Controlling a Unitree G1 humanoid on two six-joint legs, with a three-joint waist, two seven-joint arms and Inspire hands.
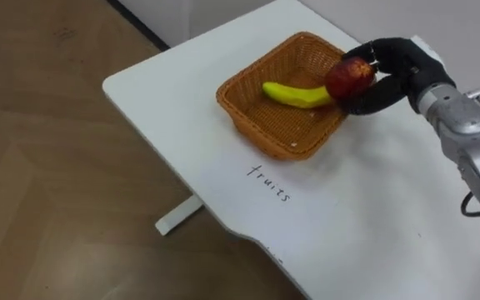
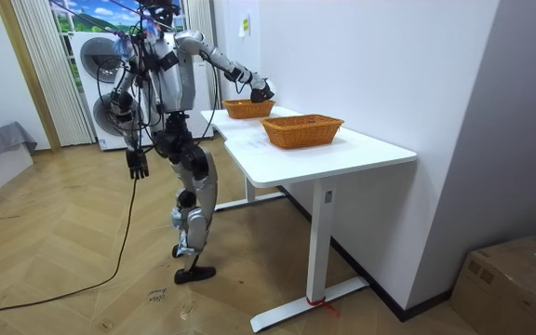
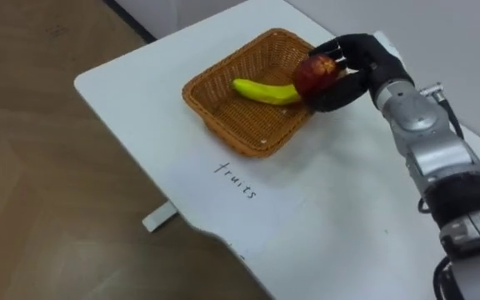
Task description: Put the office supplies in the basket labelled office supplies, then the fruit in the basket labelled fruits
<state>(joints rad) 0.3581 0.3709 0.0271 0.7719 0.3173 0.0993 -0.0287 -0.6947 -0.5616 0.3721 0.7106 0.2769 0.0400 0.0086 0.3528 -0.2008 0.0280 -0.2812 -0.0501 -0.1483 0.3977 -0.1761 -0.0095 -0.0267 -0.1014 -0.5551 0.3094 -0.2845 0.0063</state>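
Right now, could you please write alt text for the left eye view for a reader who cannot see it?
The robot's black right hand holds a red apple over the rim of a brown woven wicker basket containing a yellow banana. The basket sits on a white table.

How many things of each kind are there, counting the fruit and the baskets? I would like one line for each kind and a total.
Banana: 1, lying in a basket
Apple: 1, held in the right hand
Baskets: 2, the far basket and the near basket
Total: 4
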